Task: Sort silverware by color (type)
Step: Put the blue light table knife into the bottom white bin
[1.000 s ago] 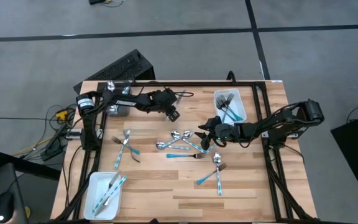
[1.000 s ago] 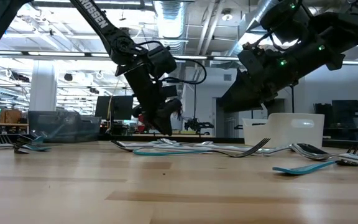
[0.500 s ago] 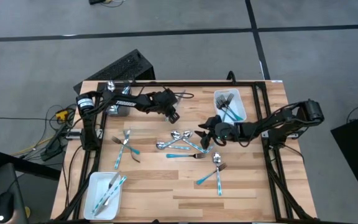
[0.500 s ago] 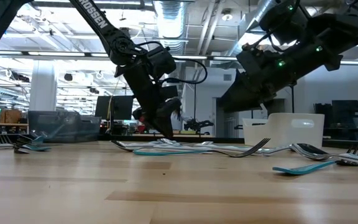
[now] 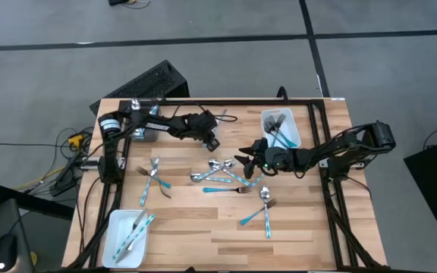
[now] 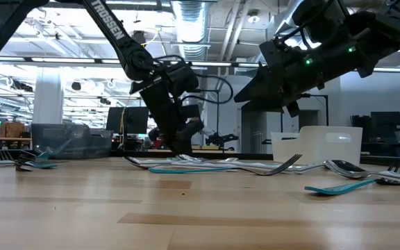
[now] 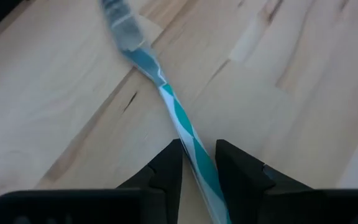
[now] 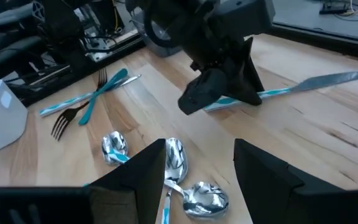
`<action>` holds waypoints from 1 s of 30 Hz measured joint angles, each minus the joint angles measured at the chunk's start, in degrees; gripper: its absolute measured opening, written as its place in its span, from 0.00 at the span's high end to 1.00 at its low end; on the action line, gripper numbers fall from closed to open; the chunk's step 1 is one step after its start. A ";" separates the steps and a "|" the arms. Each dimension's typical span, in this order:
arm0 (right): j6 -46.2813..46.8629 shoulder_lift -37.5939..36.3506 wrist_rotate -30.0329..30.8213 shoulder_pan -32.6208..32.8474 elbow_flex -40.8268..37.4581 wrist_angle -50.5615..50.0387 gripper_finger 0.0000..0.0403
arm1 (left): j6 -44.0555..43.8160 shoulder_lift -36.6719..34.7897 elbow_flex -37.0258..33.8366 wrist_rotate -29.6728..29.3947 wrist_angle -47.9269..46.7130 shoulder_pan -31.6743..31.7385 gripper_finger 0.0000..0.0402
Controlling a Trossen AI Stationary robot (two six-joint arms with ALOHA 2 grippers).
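Observation:
A knife with a teal-and-white handle (image 7: 188, 134) lies flat on the wood, its blade (image 8: 328, 81) pointing toward the far edge. My left gripper (image 7: 199, 163) points steeply down over it at the table's far middle (image 5: 212, 141). It is open, with one finger close on either side of the handle and a thin gap showing at each. My right gripper (image 5: 245, 157) hangs open and empty above a cluster of spoons (image 5: 218, 167). More silverware lies loose: two crossed forks (image 5: 152, 180), a fork (image 5: 230, 189), and a fork and spoon (image 5: 262, 206).
A white tray (image 5: 290, 138) holding forks stands at the far right. Another white tray (image 5: 116, 227) with knives sits at the near left corner. A grey bin (image 5: 144, 133) is at the far left. A black frame rail (image 5: 241, 101) runs along the far edge.
My right gripper has tipped its fingers upward, nearer to level, above the spoons. The silverware lies where it was.

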 joint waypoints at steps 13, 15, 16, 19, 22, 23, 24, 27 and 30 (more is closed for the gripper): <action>4.23 0.00 0.06 -0.33 -0.01 0.18 0.48 | 2.15 0.25 -0.02 -2.60 0.36 -1.32 0.96; 5.75 0.00 2.36 -0.36 -0.01 -0.65 0.48 | 2.42 -1.99 -0.33 -4.92 -2.32 -2.57 0.96; 6.66 0.00 3.85 -0.37 -0.01 -1.52 0.48 | 2.45 -3.29 -0.46 -5.88 -3.13 -3.39 0.96; 9.54 0.00 7.12 -0.97 -0.05 -3.07 0.48 | 2.54 -8.29 -0.25 -10.31 -3.11 -6.21 0.96; 11.76 0.00 6.99 -2.29 -0.05 -1.88 0.48 | 2.49 -12.49 -0.14 -14.40 -3.21 -9.71 0.96; 11.90 0.02 6.99 -2.55 -0.07 -0.48 0.48 | 2.46 -13.74 -0.16 -15.60 -3.23 -10.91 0.96; 11.73 0.02 6.97 -2.64 -0.12 1.24 0.48 | 2.43 -15.00 -0.16 -16.63 -3.12 -12.18 0.96; 9.20 0.02 6.56 -2.25 -0.21 8.25 0.48 | 2.35 -18.49 -0.14 -21.13 -2.14 -15.87 0.96; 6.50 0.02 5.40 -1.62 -0.18 16.78 0.47 | 2.32 -20.32 -0.14 -25.01 -1.29 -19.22 0.96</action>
